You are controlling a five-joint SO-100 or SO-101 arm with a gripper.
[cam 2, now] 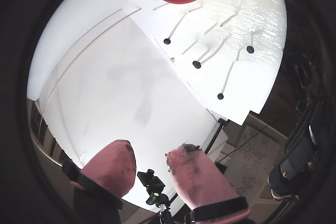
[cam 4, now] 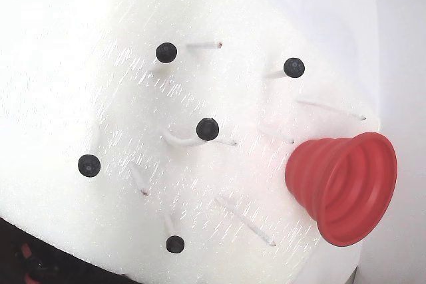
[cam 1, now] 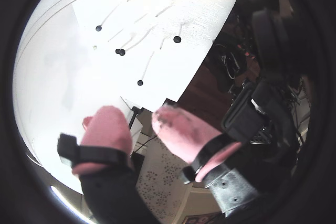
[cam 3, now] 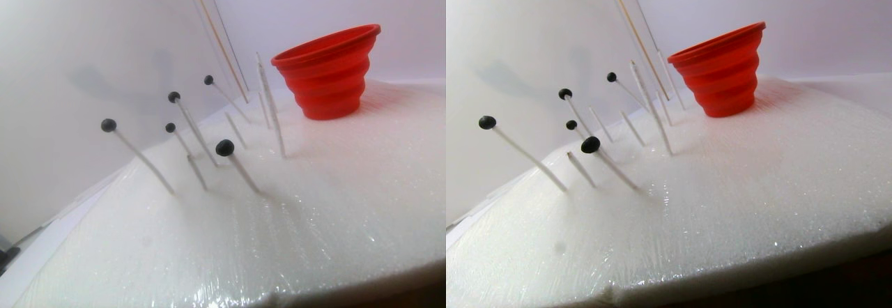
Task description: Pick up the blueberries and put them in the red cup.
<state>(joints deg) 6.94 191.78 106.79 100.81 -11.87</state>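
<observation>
We see five blueberries (cam 4: pixel 208 128), small matte black-blue balls, each perched on a thin white peg (cam 3: pixel 146 160) stuck in the white foam sheet (cam 4: pixel 80 64). The red cup (cam 4: pixel 346 187) (ribbed, stepped, wide-rimmed) stands at about three o'clock from them in the fixed view. In a wrist view, the gripper (cam 2: pixel 149 161) hangs well apart from them, its pink-padded jaws spread and empty.

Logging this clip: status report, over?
Gripper open, empty, hanging clear of the foam. Five blueberries on white pegs; more already in the red cup. Nothing in the way.
</observation>
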